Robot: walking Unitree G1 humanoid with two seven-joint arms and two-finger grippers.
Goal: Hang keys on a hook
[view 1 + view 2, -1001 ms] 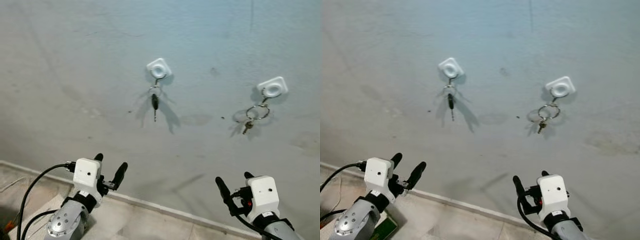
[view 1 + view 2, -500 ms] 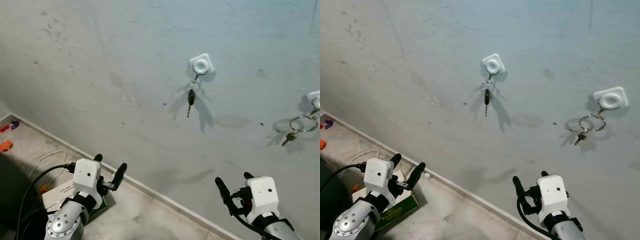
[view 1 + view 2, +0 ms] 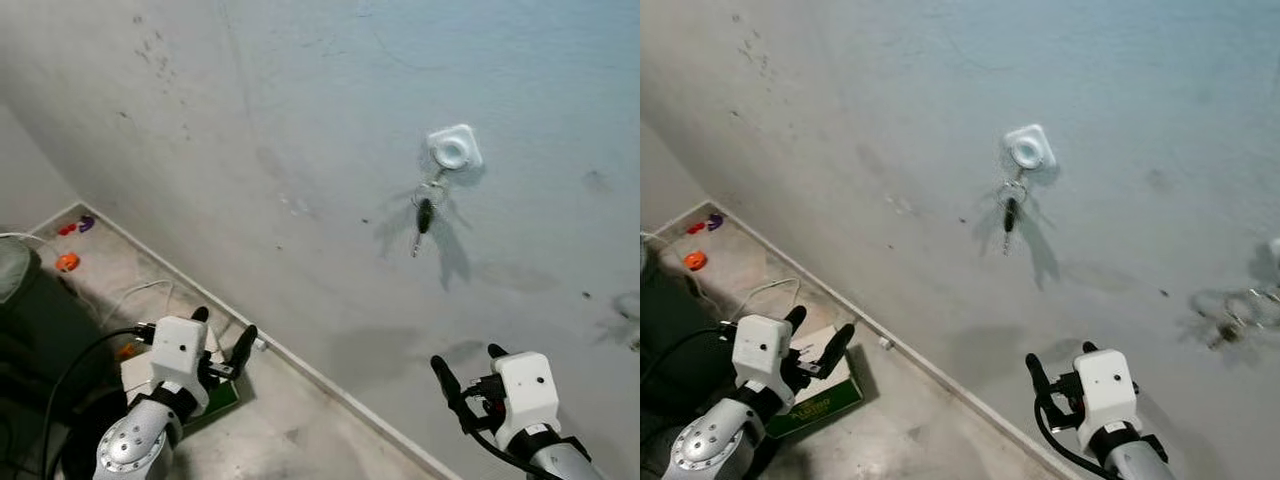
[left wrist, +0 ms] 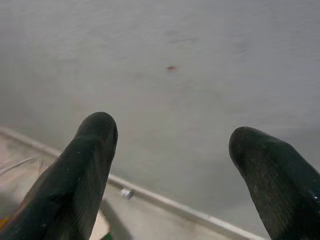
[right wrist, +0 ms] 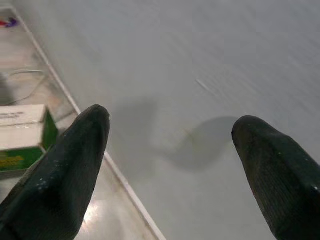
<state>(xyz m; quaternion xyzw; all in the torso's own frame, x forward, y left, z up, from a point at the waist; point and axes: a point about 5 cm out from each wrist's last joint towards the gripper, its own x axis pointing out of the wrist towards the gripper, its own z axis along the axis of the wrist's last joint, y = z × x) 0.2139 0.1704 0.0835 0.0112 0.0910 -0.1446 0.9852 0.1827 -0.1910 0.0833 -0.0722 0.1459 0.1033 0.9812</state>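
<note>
On the grey wall [image 3: 250, 120] we see a white hook [image 3: 454, 149] with a black-headed key [image 3: 423, 214] hanging from it on its ring. Our left gripper [image 3: 220, 335] and right gripper [image 3: 467, 372] are both held in the air, fingers apart and empty, the left one near the green-and-white box [image 3: 825, 385].

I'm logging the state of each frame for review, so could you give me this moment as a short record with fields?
Setting: grey plaster wall meeting a concrete floor
Hook: white square wall hook
Keys: dark key on a metal ring hanging from that hook
Second keys: metal ring with keys at the right edge, blurred
Left gripper: open, holding nothing, in the air above the floor
Right gripper: open, holding nothing
Floor item: white and green cardboard box near the left gripper
</note>
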